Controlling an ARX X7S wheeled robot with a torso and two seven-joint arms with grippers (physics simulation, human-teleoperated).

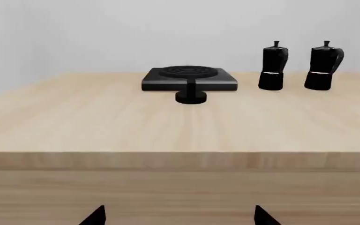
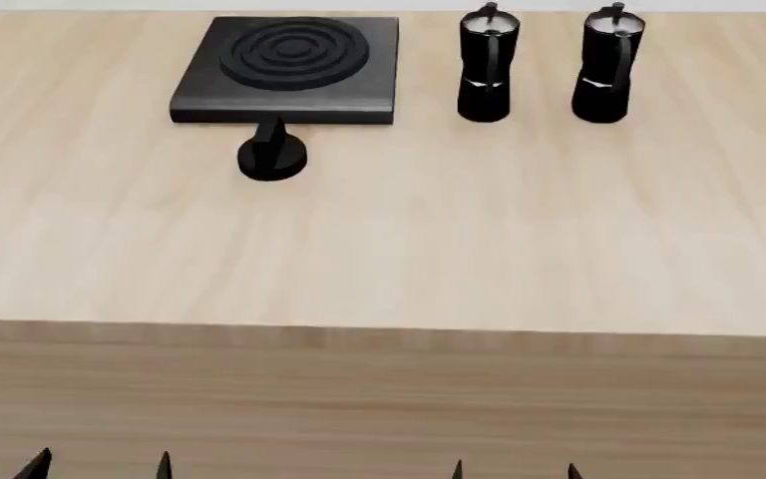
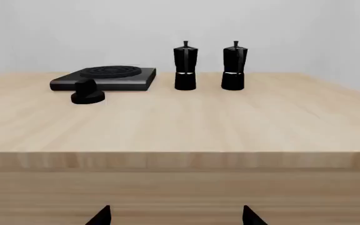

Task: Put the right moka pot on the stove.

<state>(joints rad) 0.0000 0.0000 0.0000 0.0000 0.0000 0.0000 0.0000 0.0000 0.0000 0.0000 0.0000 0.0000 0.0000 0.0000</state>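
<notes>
Two black moka pots stand upright at the back of the wooden table. The right moka pot is the one farther from the stove, a flat black slab with a ringed burner at the back left. My left gripper and right gripper hang below the table's front edge, both open and empty, only their fingertips showing. Both are far from the pots.
The other moka pot stands between the stove and the right pot. A small round black knob sits just in front of the stove. The table's front edge runs across ahead of both grippers.
</notes>
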